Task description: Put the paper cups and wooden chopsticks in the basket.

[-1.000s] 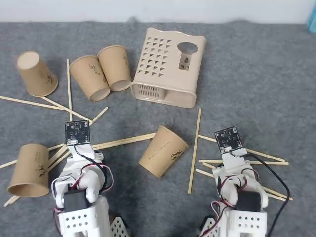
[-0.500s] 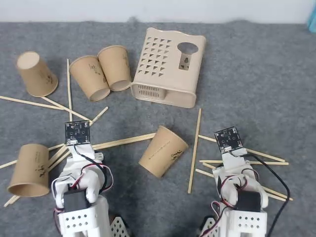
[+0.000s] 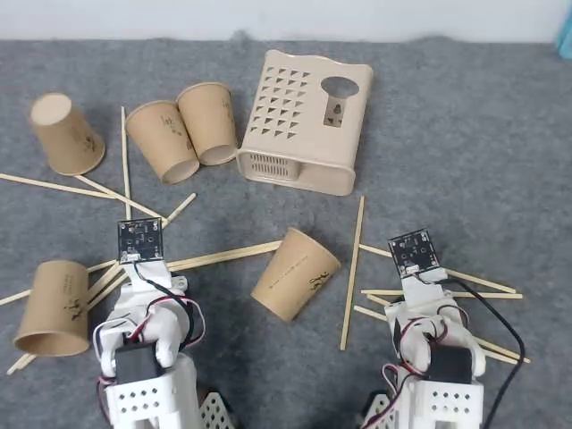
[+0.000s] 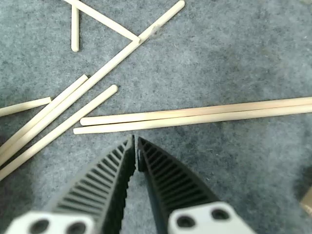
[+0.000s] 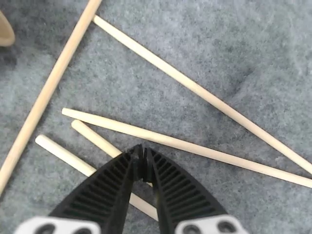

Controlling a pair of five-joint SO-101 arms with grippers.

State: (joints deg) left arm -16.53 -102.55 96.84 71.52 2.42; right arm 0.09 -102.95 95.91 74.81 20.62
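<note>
Closed hand (image 5: 143, 160) over scattered chopsticks (image 5: 195, 88)

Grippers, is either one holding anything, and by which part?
Nothing is held. The left gripper and the right gripper are both shut and empty, above loose chopsticks.

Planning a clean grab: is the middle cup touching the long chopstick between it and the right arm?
Apart. The high view shows a strip of grey carpet between the cup and the chopstick.
</note>
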